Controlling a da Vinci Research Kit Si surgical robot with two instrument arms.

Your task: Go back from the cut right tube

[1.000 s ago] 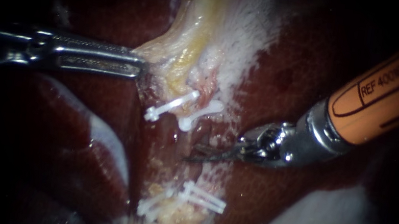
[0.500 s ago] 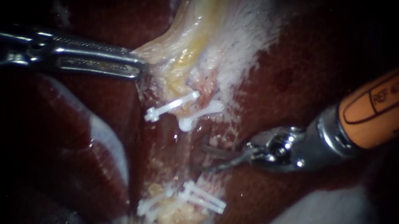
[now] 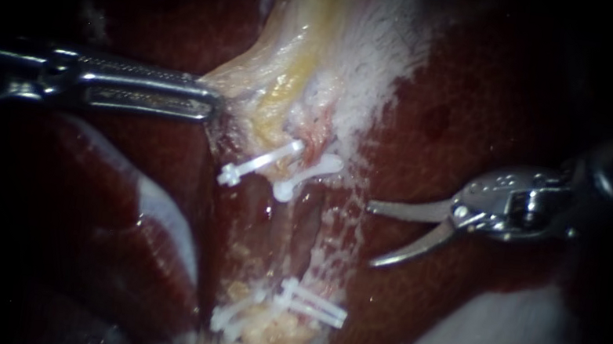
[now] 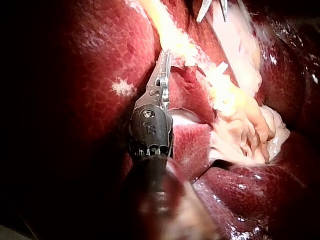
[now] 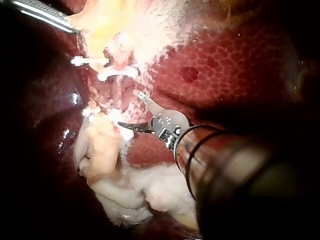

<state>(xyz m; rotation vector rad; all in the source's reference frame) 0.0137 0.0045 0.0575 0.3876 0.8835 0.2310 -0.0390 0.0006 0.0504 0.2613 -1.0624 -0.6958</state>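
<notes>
Clearly the retreat looks well under way. In the endoscope view the right instrument (image 3: 371, 233) stands off to the side of the right tube (image 3: 309, 196), its tips apart from the tube and lying over the open liver (image 3: 453, 136). Its jaws are two slim curved blades. They are spread into a wide V with a plain gap between them and nothing caught in it. The right wrist view agrees: the blades are splayed, point toward the clipped strip and touch none of it.

The right tube runs down the pale strip in the middle, between the upper clips (image 3: 310, 171) and the lower clips (image 3: 313, 305). Between those two sets its line seems broken by a dark gap, which I take to be the cut, though the ends are too small to make out well.

The left instrument (image 3: 211, 100) comes in level from the other side. Its jaws are closed on the edge of the pale yellow tissue (image 3: 288, 75) above the upper clips and hold it taut.

By my reckoning the cut is made and the blades are already free of the tube. What is left is small: draw the right instrument a little further out along its shaft, and perhaps bring the blades together so that no tip catches the liver
</notes>
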